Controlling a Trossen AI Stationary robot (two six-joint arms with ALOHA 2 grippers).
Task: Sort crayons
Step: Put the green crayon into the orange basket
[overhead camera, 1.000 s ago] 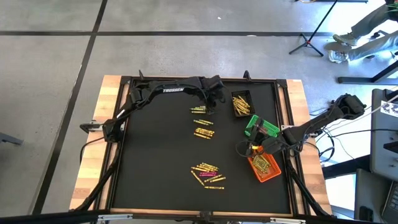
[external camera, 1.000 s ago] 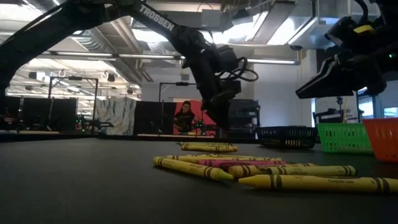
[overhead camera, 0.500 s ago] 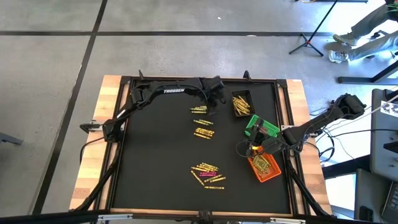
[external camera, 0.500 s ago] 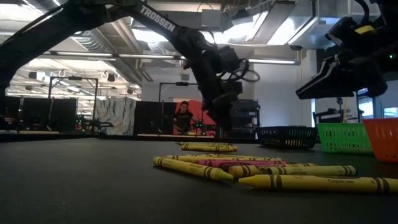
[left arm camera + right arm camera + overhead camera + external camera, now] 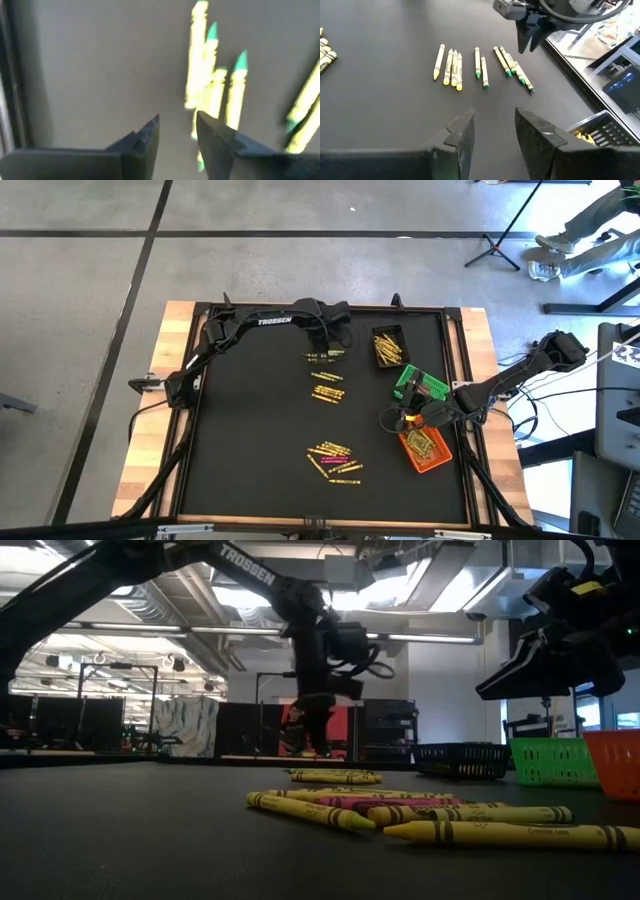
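Note:
Crayons lie flat on the black mat in loose groups: a far group (image 5: 322, 356), two small rows (image 5: 328, 385) below it, and a near pile (image 5: 335, 460) of yellow sticks with two pink ones (image 5: 385, 802). My left gripper (image 5: 328, 343) hangs open above the far group, pointing steeply down. Its wrist view shows yellow-wrapped, green-tipped crayons (image 5: 212, 85) beyond its fingers and nothing between them. My right gripper (image 5: 388, 420) waits open beside the orange bin (image 5: 425, 448), clear of the mat.
A black bin (image 5: 388, 347) holding yellow crayons stands at the far right. A green bin (image 5: 415, 385) and the orange bin with crayons stand along the right edge. The mat's left half (image 5: 250, 420) is bare. A person (image 5: 296, 730) shows in the room behind.
My left gripper has swung from beside the black bin toward the table's left and now hangs over the far group of crayons. It has tipped to point more steeply down. Its fingers have stayed open. The crayons have not moved.

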